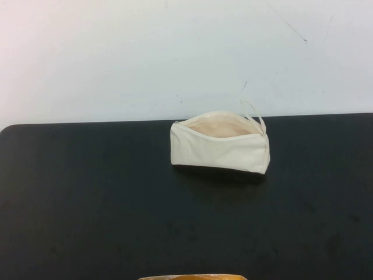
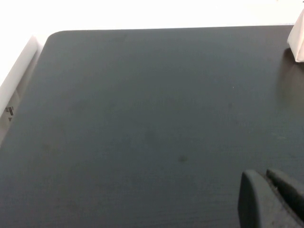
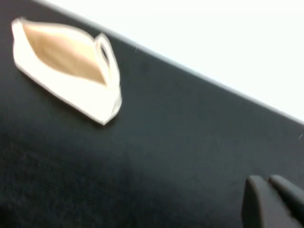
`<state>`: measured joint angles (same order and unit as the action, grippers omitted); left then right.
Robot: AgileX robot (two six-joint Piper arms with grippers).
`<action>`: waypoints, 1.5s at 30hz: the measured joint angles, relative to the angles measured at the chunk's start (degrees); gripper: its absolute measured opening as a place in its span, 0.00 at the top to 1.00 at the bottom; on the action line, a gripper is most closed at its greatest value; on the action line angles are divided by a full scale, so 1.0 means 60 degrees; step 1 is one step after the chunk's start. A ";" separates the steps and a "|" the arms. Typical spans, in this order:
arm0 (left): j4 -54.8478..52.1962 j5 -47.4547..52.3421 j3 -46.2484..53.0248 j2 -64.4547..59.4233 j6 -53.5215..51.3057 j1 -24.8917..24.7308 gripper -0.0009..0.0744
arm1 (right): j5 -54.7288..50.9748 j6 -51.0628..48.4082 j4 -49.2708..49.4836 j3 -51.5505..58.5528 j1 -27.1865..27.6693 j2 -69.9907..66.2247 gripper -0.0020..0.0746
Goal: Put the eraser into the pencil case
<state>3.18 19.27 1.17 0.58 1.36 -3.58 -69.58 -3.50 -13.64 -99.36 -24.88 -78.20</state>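
The cream-white pencil case (image 1: 220, 150) lies at the back of the black table, a little right of centre. Its zip is open, its peach lining (image 1: 218, 126) shows, and its loop strap (image 1: 255, 114) is at its right end. It also shows in the right wrist view (image 3: 71, 92), and one corner shows in the left wrist view (image 2: 298, 40). The eraser is not in view in any frame. My left gripper (image 2: 263, 175) is shut and empty over bare table, far left of the case. My right gripper (image 3: 265, 179) is shut and empty, well apart from the case. Neither gripper shows in the high view.
The black table (image 1: 87, 204) ends at a white wall right behind the case. Its rounded far-left corner (image 2: 52, 35) shows in the left wrist view. A yellow-orange edge (image 1: 192, 277) pokes in at the bottom of the high view.
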 joint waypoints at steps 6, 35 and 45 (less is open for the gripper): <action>0.0000 0.0000 0.0000 0.0000 0.0000 0.0000 0.99 | 0.0000 0.0017 0.0097 0.0190 0.0000 -0.1489 0.97; 0.0000 0.0000 0.0000 0.0000 0.0000 0.0000 0.99 | 0.9074 -0.1164 0.0760 1.2910 0.4055 0.9820 0.97; 0.0000 0.0000 0.0000 0.0000 0.0000 0.0000 0.99 | 0.9523 -0.1099 0.0760 1.6712 0.5371 1.2702 0.97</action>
<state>3.18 19.27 1.17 0.58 1.36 -3.58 -12.45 -10.09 -9.08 0.91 7.35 -1.99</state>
